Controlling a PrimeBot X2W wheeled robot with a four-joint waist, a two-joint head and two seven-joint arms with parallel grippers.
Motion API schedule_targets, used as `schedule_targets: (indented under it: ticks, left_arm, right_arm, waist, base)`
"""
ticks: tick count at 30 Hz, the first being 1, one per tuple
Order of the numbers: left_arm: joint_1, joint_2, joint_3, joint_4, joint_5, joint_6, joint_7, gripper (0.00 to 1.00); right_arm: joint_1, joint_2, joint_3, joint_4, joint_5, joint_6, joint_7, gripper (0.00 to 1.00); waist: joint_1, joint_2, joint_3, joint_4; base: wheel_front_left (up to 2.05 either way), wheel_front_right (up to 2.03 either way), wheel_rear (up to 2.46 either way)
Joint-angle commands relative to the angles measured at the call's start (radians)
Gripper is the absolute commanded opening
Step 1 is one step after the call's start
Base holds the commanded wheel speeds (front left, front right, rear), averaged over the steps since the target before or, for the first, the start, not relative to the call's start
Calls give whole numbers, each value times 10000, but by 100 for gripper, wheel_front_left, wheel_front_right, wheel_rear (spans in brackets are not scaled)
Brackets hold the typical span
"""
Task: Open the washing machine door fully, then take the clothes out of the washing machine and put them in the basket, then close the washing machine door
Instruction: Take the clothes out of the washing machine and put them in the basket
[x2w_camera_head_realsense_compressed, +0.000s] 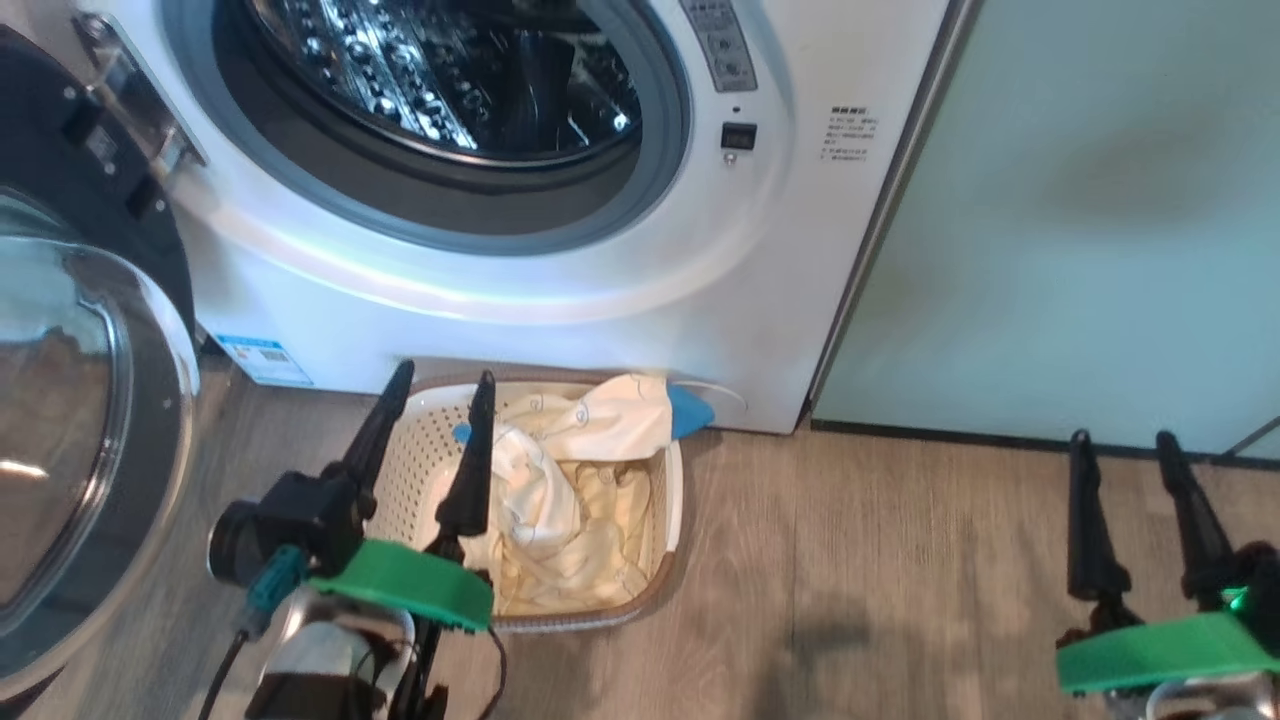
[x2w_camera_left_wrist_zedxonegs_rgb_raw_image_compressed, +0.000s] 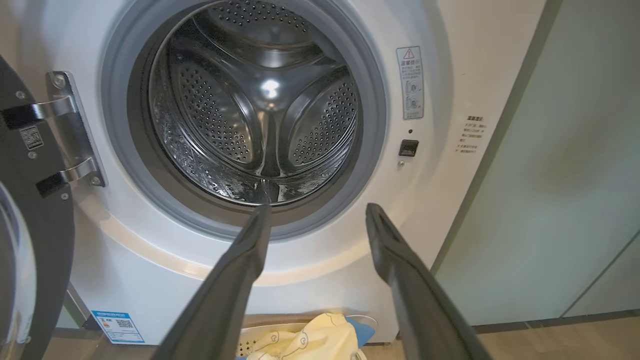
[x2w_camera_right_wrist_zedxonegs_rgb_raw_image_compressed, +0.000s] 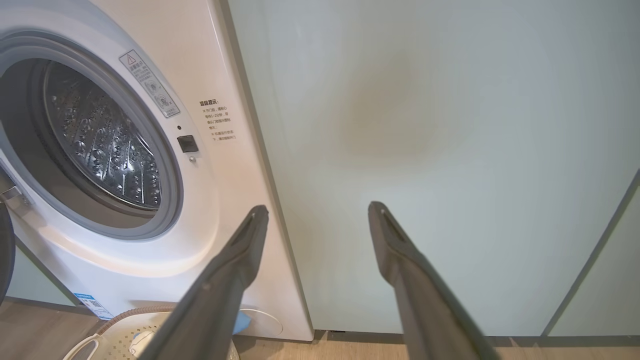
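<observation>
Left gripper (x2w_camera_head_realsense_compressed: 445, 372) hovers over basket (x2w_camera_head_realsense_compressed: 425, 470), fingers spread, empty; right gripper (x2w_camera_head_realsense_compressed: 1121, 436) low, spread, empty.

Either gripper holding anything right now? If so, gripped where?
Nothing held. Left gripper and right gripper are both open and empty; the clothes lie in the basket.

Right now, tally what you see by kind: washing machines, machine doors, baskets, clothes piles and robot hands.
washing machine: 1
washing machine door: 1
basket: 1
clothes pile: 1
hands: 2, left hand and right hand
Total: 6
</observation>
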Motion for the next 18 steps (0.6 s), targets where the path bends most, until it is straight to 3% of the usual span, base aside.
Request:
schedule_targets:
  ticks: [1, 18]
  left_arm:
    - [-79, 241, 337, -434, 86, 59, 61, 100]
    - [1208, 379, 300, -953, -15, 262, 486, 100]
  right_arm:
    - [-39, -108, 262, -272, 20, -29, -53, 100]
    - [906, -108, 169, -544, 64, -29, -53, 100]
  waist:
    - [2, -1, -227, 0]
    - [2, -1, -1350, -142]
  base:
    - [0, 0, 0]
    - [0, 0, 0]
